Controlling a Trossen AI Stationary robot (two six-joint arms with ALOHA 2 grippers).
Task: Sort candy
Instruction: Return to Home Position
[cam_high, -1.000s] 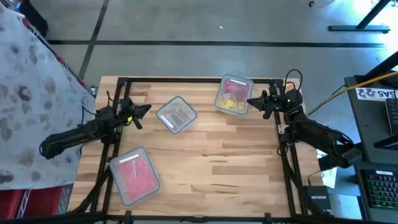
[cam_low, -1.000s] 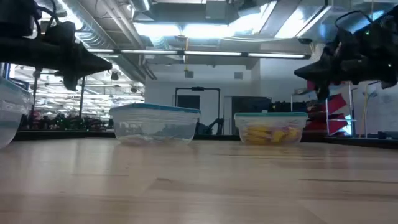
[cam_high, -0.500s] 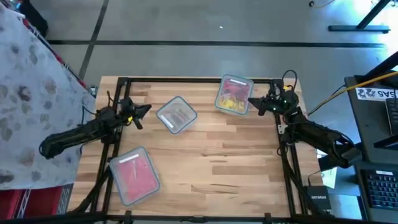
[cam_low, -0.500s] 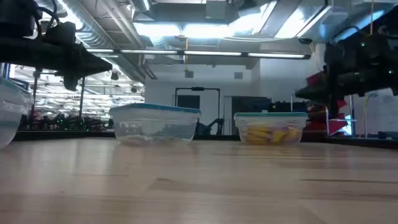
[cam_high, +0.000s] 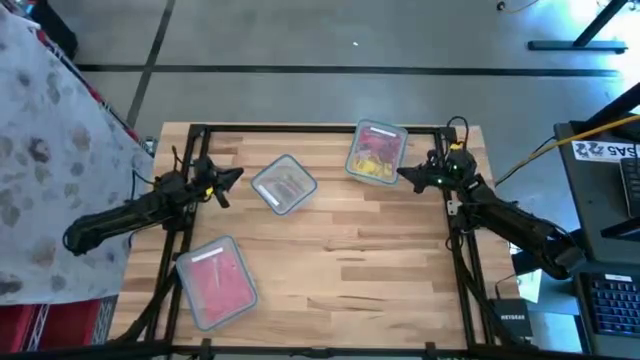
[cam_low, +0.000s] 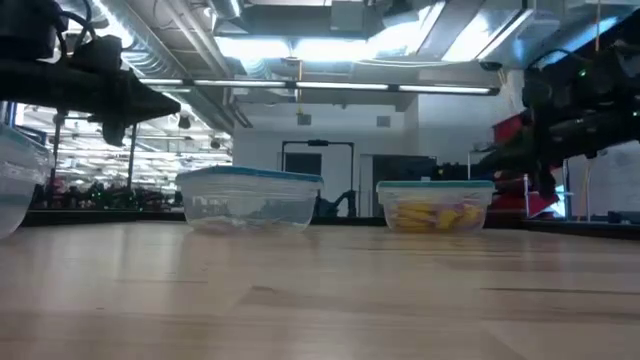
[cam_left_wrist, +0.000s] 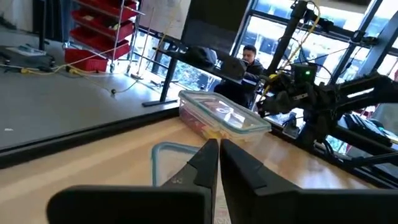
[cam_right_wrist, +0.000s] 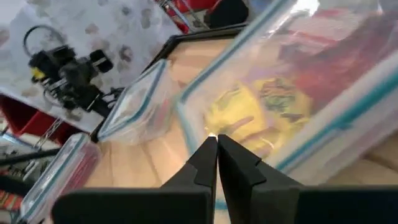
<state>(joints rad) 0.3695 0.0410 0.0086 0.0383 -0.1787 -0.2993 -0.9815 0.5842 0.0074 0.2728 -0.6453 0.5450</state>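
Two grippers: the left gripper (cam_high: 234, 176) and the right gripper (cam_high: 403, 173) are both pinching their fingers shut and holding nothing.
Left side: the left gripper is hanging above the left edge of the table (cam_high: 350, 260), pointing toward the middle box (cam_high: 270, 172).
Right side: the right gripper is hanging just beside the far box (cam_high: 402, 140), near the table's right edge.
Candy: yellow and red candy (cam_high: 372, 160) is lying in the far box, silvery candy (cam_high: 285, 186) in the middle box, and pink candy (cam_high: 220, 285) in the near box (cam_high: 183, 262).
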